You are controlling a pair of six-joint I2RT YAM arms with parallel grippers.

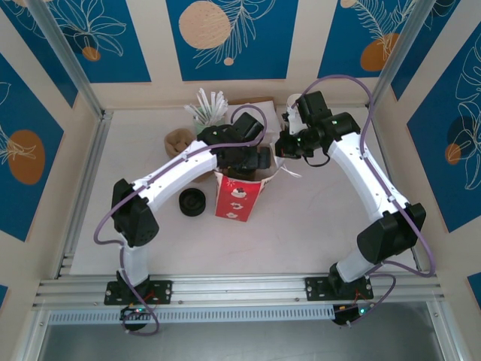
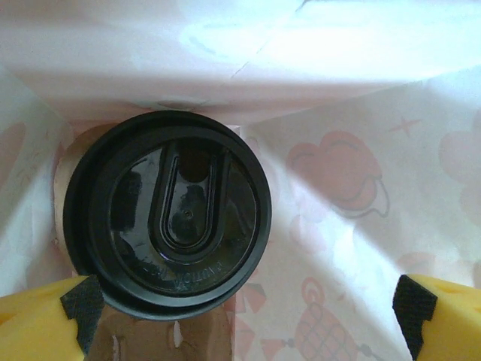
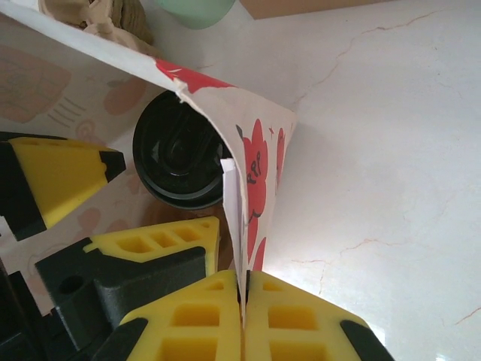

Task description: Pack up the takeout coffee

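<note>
The right gripper (image 3: 243, 301) is pinched shut on the top edge of the paper bag (image 3: 259, 173). The left gripper (image 2: 244, 308) is wide open over the takeout coffee (image 2: 169, 214), which stands inside this bag on the desk (image 3: 376, 113).

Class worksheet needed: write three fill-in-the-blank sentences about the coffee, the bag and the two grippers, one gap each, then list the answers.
1. The coffee has a ____ lid.
2. The coffee stands ____ the bag.
3. The right gripper is shut on the bag's edge, while the left gripper above the coffee is ____.

Missing words: black; inside; open.
</note>
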